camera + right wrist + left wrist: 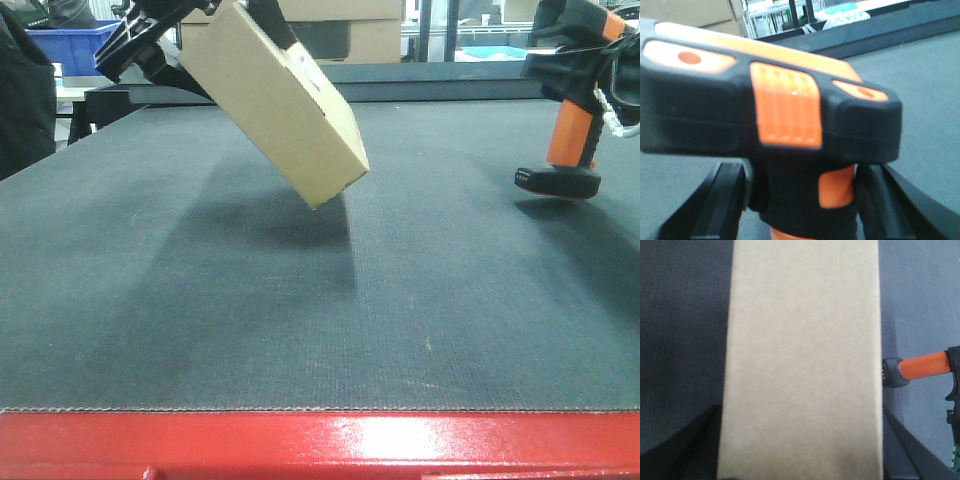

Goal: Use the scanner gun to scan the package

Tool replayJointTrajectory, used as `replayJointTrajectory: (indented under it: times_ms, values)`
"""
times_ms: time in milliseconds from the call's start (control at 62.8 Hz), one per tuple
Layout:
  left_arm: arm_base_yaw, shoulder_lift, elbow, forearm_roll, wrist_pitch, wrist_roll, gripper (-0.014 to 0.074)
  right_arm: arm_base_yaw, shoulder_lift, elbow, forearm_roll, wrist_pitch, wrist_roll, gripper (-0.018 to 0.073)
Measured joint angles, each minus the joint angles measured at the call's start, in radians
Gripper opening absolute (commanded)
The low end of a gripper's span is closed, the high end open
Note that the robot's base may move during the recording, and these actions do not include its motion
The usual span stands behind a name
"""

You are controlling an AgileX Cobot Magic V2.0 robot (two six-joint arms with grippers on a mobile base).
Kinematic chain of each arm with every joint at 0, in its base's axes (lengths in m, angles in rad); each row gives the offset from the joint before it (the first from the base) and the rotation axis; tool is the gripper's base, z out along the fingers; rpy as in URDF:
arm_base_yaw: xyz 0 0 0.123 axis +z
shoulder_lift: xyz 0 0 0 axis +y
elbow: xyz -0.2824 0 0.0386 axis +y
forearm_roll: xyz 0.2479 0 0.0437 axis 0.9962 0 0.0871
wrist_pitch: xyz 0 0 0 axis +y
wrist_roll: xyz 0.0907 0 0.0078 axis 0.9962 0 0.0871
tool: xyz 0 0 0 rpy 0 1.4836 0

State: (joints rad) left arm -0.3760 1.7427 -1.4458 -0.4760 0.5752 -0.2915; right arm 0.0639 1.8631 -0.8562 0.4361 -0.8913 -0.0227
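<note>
— What does the right gripper (pixel 805 210) have?

— The scanner gun (pixel 785 115). In the right wrist view its black fingers (pixel 722 200) stand on either side of the gun's neck at the bottom of the frame, pressed in on it. The black head with its ribbed orange button fills the middle of that view.

— And from the front?

— The scanner gun (pixel 572 140) hangs at the upper right. Its orange handle points down and its black butt end is just above the dark grey mat (pixel 300 320), with a shadow under it.

— The other arm?

— The left gripper (pixel 800 460) is clamped on the package (pixel 275 100), a plain brown cardboard box. In the left wrist view the two dark fingers show at the bottom corners, one on each long side, and the box runs up the middle of the frame.

— How does the box sit?

— It is tilted, with its high end at the upper left of the front view and its lowest corner down near the mat at centre. I cannot tell whether that corner touches.

— Are gun and box close?

— They are apart in the front view. In the left wrist view the gun's butt end shows just past the box's right edge.

— Anything else?

— A red edge (pixel 320 445) runs along the bottom of the front view, and a blue crate (pixel 70 45) sits at the upper left.
</note>
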Motion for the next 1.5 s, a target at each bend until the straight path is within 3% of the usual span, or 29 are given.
replayJointTrajectory:
  times_ms: [334,621,987,1226,1497]
  values:
    - [0.0,0.0,0.0,0.0,0.0,0.0,-0.0111,0.0,0.004,0.0,0.0,0.002,0.003,-0.0132]
    - [0.0,0.0,0.0,0.0,-0.001,0.0,-0.0111,0.0,0.009,0.0,-0.008,0.016,0.003,0.015]
    - [0.0,0.0,0.0,0.001,-0.001,0.0,-0.0111,0.0,0.009,0.0,-0.059,0.04,0.003,0.0294]
    - [0.0,0.0,0.0,0.001,-0.001,0.0,-0.0111,0.0,-0.003,0.027,-0.102,0.065,0.005,0.0575]
    - [0.0,0.0,0.0,0.001,-0.001,0.0,-0.0111,0.0,-0.027,0.057,-0.149,0.121,0.005,0.0561]
